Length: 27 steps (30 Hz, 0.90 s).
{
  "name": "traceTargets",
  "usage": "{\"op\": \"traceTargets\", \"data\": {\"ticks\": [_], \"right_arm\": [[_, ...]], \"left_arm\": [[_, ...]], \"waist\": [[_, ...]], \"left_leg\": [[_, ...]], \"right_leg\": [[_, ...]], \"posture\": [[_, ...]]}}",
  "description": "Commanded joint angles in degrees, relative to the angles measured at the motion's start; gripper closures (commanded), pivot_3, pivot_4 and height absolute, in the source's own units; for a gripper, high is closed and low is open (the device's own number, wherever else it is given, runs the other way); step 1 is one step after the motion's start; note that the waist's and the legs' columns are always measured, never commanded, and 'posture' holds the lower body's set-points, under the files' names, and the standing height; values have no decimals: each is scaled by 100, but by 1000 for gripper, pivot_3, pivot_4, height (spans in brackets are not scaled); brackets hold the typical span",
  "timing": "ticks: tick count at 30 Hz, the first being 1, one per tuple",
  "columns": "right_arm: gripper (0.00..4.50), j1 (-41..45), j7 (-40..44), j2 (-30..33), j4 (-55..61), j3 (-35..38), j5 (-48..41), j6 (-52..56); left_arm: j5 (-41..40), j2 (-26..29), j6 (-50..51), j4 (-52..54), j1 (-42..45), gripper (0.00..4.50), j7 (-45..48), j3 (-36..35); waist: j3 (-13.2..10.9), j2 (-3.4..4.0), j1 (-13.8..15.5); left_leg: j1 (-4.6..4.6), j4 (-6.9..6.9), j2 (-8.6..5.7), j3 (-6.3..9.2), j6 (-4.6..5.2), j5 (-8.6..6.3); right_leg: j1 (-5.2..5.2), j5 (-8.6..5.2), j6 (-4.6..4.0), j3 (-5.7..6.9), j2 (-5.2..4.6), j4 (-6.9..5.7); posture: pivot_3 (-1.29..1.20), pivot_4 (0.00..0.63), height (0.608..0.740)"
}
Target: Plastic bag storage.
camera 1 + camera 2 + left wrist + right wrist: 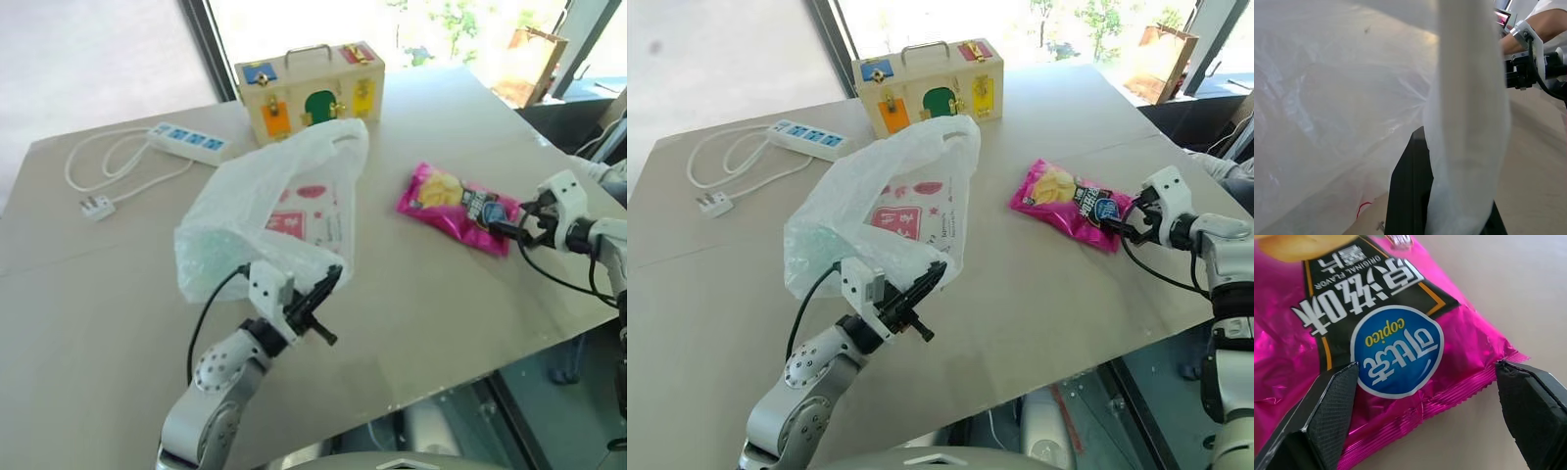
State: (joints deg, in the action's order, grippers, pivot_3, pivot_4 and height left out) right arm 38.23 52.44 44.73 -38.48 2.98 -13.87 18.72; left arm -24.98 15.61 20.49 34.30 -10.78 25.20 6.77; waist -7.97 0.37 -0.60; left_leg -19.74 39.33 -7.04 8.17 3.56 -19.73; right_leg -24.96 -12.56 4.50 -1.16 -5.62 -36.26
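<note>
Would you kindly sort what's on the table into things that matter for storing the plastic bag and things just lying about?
For the job: plastic bag; left gripper, shut on it; snack packet, between the right gripper's open fingers.
Lying about: wooden box; power strip.

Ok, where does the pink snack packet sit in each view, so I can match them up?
Left eye view: snack packet right of centre, beside the plastic bag.
Right eye view: same spot, just ahead of the right gripper.
Left wrist view: not in it.
Right wrist view: close up, between the open jaws.
Shared landmark: the right gripper.
</note>
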Motion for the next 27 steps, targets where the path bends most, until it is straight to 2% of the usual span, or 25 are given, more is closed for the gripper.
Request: {"op": "traceTargets", "data": {"ticks": [1, 5, 7, 11, 14, 18, 21, 27], "right_arm": [[28, 174, -3, -110, -196, 316, -203, 280], [28, 442, -86, -431, -672, 760, -699, 1142], [28, 556, -312, -549, -967, 853, -665, 1268], [28, 487, -659, -664, -1222, 600, -153, 716], [28, 426, -542, -717, -1235, 464, -22, 697], [28, 95, -201, -723, -1193, -108, 480, 445], [933, 8, -92, -763, -1141, -207, 574, 453], [3497, -14, 8, -833, -1092, -149, 623, 500]], "left_arm": [[-54, -4, -50, 270, -1, 4500, -35, -25], [-73, -35, -54, 241, 1, 4500, -75, -27], [-75, -39, -49, 240, 6, 4500, -81, -15], [-81, -9, -28, 298, -37, 4500, -81, -25], [-102, -31, -11, 319, -72, 4500, -114, -37], [-96, -50, 5, 352, -88, 4500, -164, -42], [-100, -52, 17, 365, -85, 4500, -193, -39], [-93, -60, 23, 378, -75, 4500, -245, -37]], "waist": [[0, 0, 18], [0, -1, 32], [1, -2, 23], [8, -9, 19], [19, -22, 18], [52, -50, 19], [91, -84, 21], [102, -91, 21]], "left_leg": [[0, 2, 0, 2, 0, 0], [-1, 0, -1, 3, 0, 0], [0, 0, -1, 2, 0, 0], [1, 0, 0, 4, 0, 0], [8, 4, -1, 4, 0, 0], [15, 6, -1, 6, 0, 0], [23, 4, 3, 10, 0, 0], [113, -15, 7, 9, -1, -2]], "right_leg": [[3, 1, -1, 2, 0, 0], [2, 1, -1, 2, -1, 3], [2, 1, -2, 1, -1, 5], [4, 1, -2, 5, 0, 4], [15, 1, -2, 6, 0, 4], [21, 2, -3, 7, 0, 3], [28, 2, -3, 10, 4, 4], [121, 1, -5, 7, 9, 23]], "posture": [[0, 150, 740], [0, 150, 740], [0, 150, 740], [0, 150, 740], [0, 150, 740], [0, 150, 740], [0, 150, 740], [0, 150, 740]]}}
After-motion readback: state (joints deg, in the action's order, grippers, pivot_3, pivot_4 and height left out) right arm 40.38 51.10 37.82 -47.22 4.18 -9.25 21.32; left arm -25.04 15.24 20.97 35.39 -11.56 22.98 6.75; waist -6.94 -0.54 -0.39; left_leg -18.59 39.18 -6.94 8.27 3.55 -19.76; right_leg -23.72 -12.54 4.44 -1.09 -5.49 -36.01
